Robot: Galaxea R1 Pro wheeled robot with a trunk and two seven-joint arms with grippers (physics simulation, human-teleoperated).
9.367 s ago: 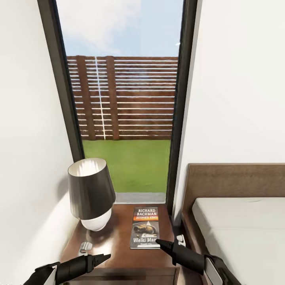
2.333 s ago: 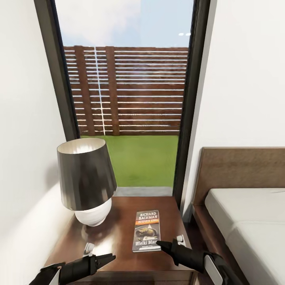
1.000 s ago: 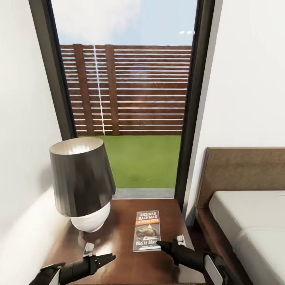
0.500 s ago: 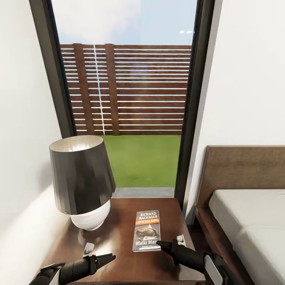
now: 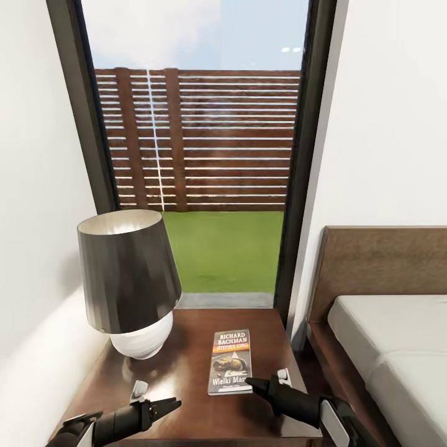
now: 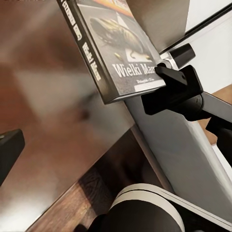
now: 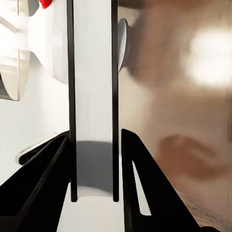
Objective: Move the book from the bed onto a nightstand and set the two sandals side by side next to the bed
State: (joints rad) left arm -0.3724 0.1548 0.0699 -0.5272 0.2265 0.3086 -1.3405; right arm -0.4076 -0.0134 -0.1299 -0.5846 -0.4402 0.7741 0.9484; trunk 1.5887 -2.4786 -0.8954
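The book (image 5: 230,362), dark with an orange band, lies level over the nightstand (image 5: 186,347) top. My right gripper (image 5: 261,382) is at its near right corner, shut on the book. In the right wrist view the book's page edge (image 7: 93,96) stands between the two black fingers (image 7: 43,183). The left wrist view shows the book (image 6: 111,43) and the right gripper (image 6: 169,89) at its corner. I cannot tell whether the book rests on the wood. My left gripper (image 5: 158,397) hovers open over the nightstand's front left. The bed (image 5: 385,347) is at the right. The sandals are out of view.
A lamp (image 5: 130,279) with a dark shade and white base stands on the nightstand's left half. Behind is the tall dark-framed window (image 5: 198,155) with fence and grass. White walls close in at left and right. The bed's headboard (image 5: 379,267) rises beside the nightstand.
The view has shifted a little, so the lamp and headboard sit slightly higher. Both grippers and the book keep their places in the picture.
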